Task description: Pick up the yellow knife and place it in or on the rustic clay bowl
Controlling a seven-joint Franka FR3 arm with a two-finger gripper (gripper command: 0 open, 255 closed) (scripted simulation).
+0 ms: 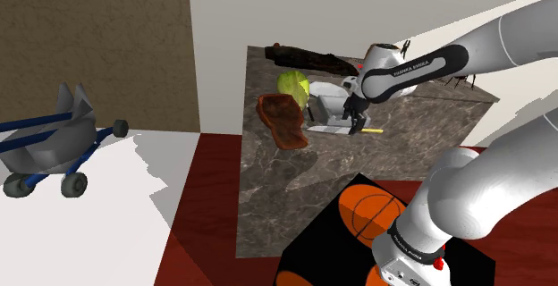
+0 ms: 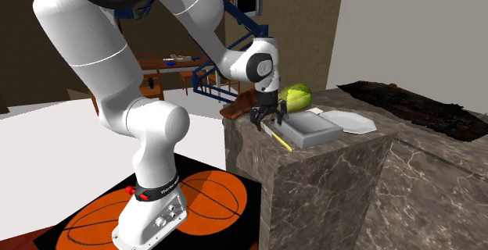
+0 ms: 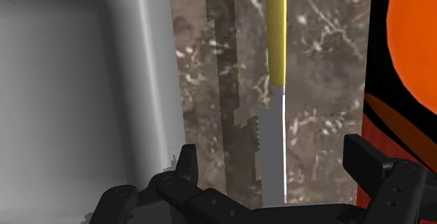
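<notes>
Gripper [image 3: 274,161] hangs low over the marble counter [image 1: 358,177], pointing down. Fingers [image 3: 185,168] are spread wide apart and clasp nothing. Yellow knife [image 3: 276,40] lies flat on the counter directly beneath the hand. Its grey serrated blade runs between the two fingers, touching neither, and its yellow handle extends past the fingertips. Knife lies just beside the long wall of a grey tray [image 2: 313,128], parallel to it, near the counter edge facing the orange-and-black stand [image 1: 362,217]. Reddish-brown clay bowl [image 1: 281,120] sits on the same counter beyond the knife's blade end, apart from the knife and next to a green leafy ball [image 1: 293,85]. White plate [image 2: 349,121] rests beside the tray. Blue-framed stroller [image 1: 49,146] stands on the floor, well apart.
</notes>
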